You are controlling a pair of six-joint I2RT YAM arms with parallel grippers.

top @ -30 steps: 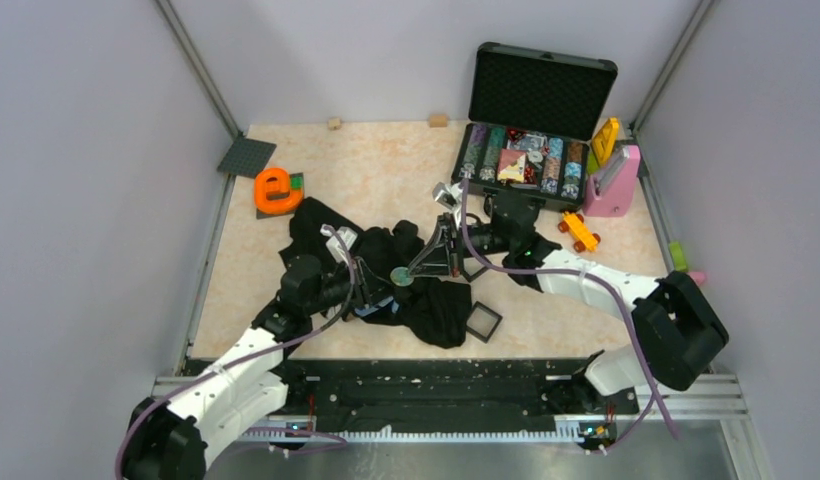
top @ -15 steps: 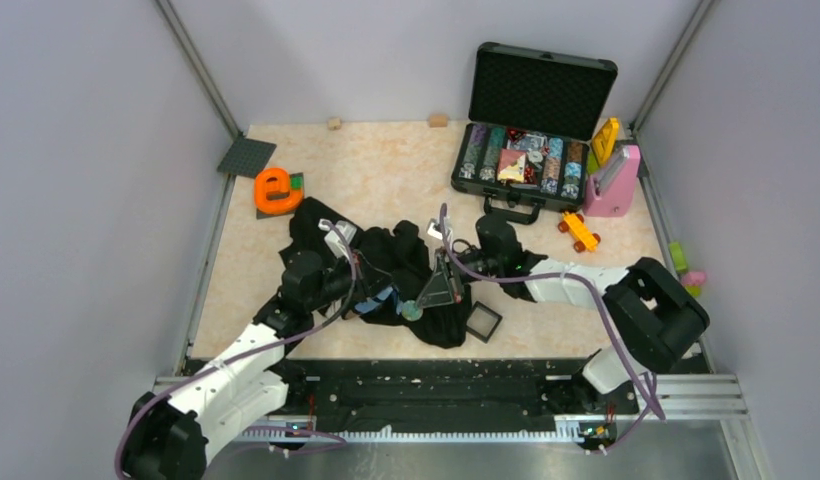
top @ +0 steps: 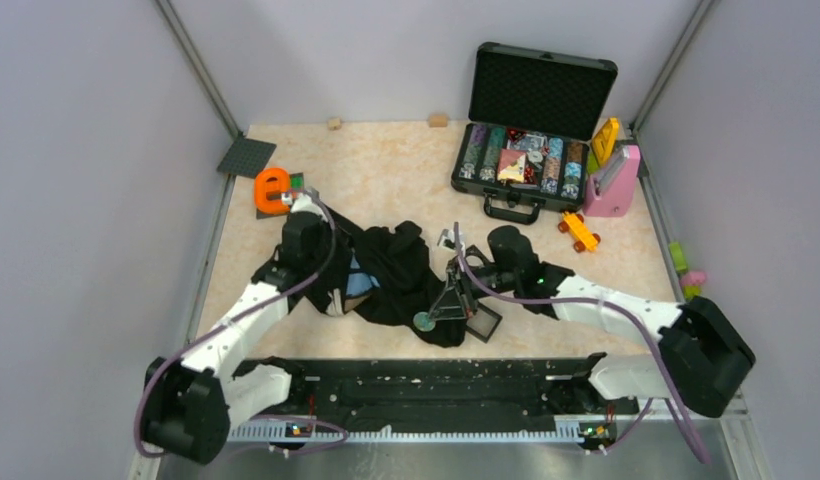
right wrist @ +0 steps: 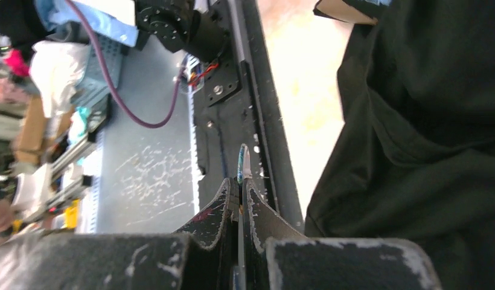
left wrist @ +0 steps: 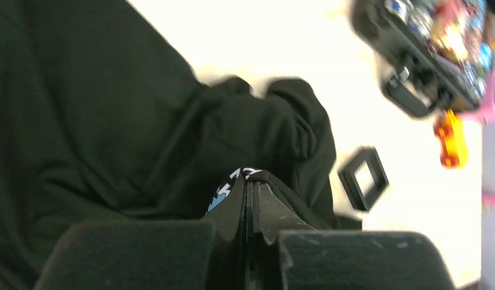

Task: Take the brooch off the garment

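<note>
- Apparently unpinned: the right gripper [right wrist: 240, 184] pinches the brooch [right wrist: 243, 164] edge-on, at the garment's [top: 394, 268] near hem (front of the tabletop [top: 386, 170]).
- Left gripper [left wrist: 250, 188], closed on cloth beside the printed patch [left wrist: 224, 196], sits left of the brooch.

In the right wrist view the brooch [right wrist: 243, 164] shows only as a thin edge pinched at the tips of the right gripper [right wrist: 240, 182], its face turned out of sight. The left gripper [left wrist: 251, 185] covers most of the blue and white print [left wrist: 223, 193] on the garment [left wrist: 112, 121], leaving a sliver. The chip case [left wrist: 414, 60] is blurred and cut by the top right edge, and the orange toy car [left wrist: 450, 138] is a smear. From above, the left fingers cannot be told apart from the black cloth
</note>
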